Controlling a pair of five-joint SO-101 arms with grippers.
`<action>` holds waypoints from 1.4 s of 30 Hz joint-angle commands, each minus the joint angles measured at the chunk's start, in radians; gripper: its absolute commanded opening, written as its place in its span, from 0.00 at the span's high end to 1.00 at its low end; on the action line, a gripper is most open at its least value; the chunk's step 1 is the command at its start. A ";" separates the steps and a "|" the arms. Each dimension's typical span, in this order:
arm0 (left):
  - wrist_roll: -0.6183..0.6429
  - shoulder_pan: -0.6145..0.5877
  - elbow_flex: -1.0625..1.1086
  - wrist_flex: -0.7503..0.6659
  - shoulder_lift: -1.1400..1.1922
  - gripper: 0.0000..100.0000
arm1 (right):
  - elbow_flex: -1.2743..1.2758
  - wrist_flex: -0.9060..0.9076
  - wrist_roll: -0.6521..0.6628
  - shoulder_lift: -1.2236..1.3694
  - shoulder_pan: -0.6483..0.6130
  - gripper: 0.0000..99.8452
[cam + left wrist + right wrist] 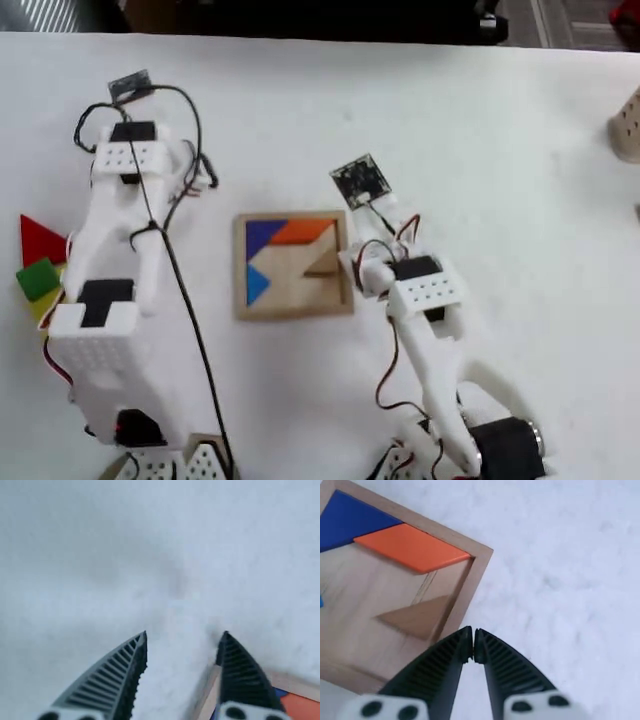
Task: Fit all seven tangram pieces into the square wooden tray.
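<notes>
Evidently the red triangle (40,240), green square (37,278) and yellow piece (43,303) lie left of the left arm (115,250), well apart from the tray (241,290). That arm is nearer, its left gripper (185,635) spread wide and empty, the right gripper (472,630) pinched closed.

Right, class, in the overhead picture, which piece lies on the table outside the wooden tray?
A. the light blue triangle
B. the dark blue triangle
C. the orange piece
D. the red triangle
D: the red triangle lies on the table at the left of the high view, apart from the tray; the orange piece, dark blue triangle and light blue triangle sit inside it.
</notes>
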 commanded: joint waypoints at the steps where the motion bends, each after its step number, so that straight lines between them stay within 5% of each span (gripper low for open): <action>1: 0.012 0.001 -0.006 -0.021 -0.024 0.85 | 0.011 0.004 -0.009 -0.074 -0.036 0.98; 8: 0.012 -0.024 -0.009 -0.023 -0.025 0.98 | 0.048 0.002 -0.009 -0.084 -0.147 0.98; 20: 0.011 -0.022 -0.008 -0.014 -0.025 0.97 | 0.071 -0.148 -0.011 0.039 -0.189 0.98; 30: 0.015 -0.058 -0.009 -0.020 -0.025 0.97 | -0.077 -0.033 -0.011 0.196 -0.202 0.98; 42: 0.017 -0.065 -0.032 -0.020 -0.024 0.97 | -0.078 -0.122 -0.011 0.179 -0.291 0.98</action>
